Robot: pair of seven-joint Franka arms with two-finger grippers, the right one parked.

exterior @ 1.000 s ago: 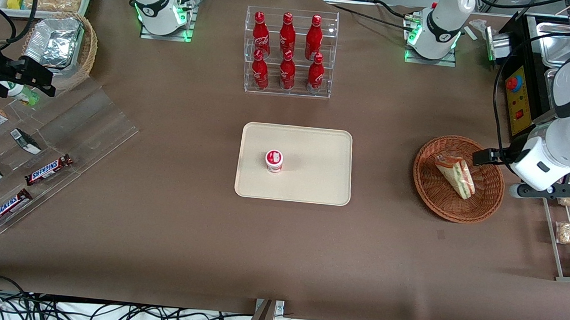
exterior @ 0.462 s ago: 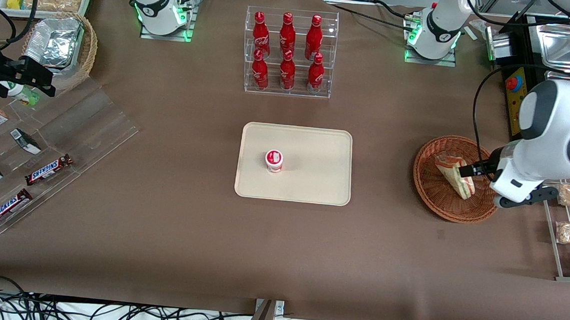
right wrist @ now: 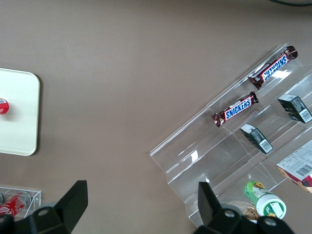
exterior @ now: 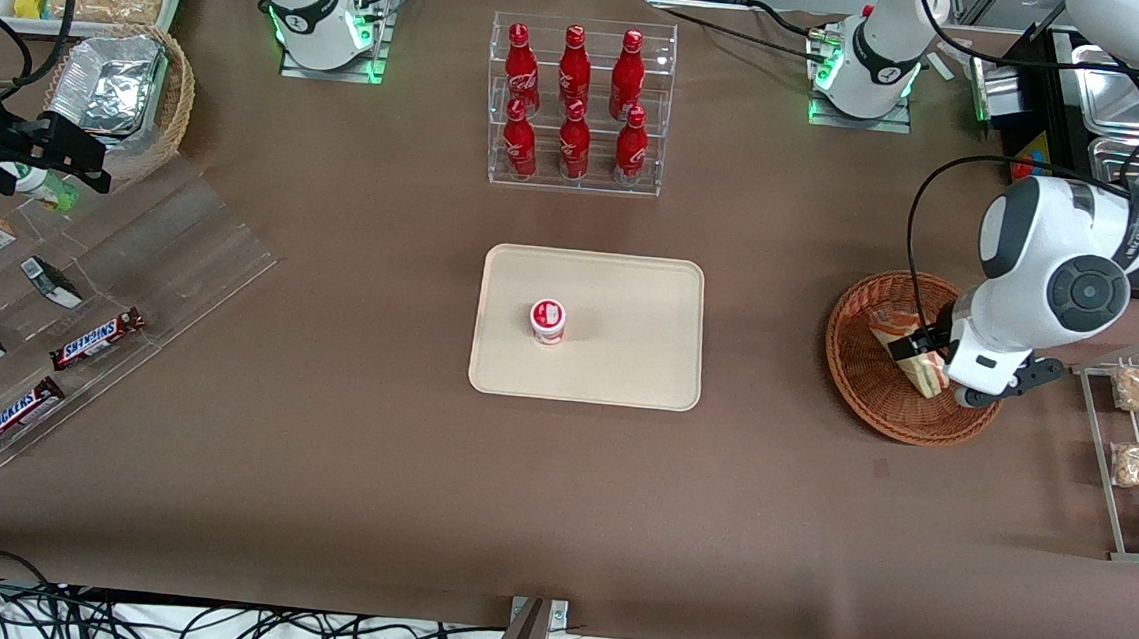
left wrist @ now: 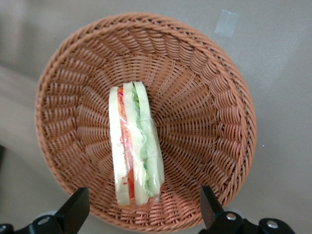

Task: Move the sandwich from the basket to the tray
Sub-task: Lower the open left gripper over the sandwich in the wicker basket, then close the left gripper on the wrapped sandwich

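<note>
The sandwich [left wrist: 134, 146] lies in the middle of the round brown basket [left wrist: 209, 112], standing on its edge so its bread, red and green layers show. The basket sits on the brown table [exterior: 319, 462] toward the working arm's end. The gripper [left wrist: 141, 217] hangs just above the basket, over the wide end of the sandwich. Its two fingers [left wrist: 73, 209] are spread wide apart, one on each side of the sandwich, and they do not touch it. In the front view the gripper [exterior: 918, 346] is right over the sandwich [exterior: 913, 359] in the basket [exterior: 861, 380]. The cream tray [exterior: 627, 364] lies flat in the middle of the table, well apart from the basket. A small cup with a red and white lid [exterior: 547, 320] stands on the tray.
</note>
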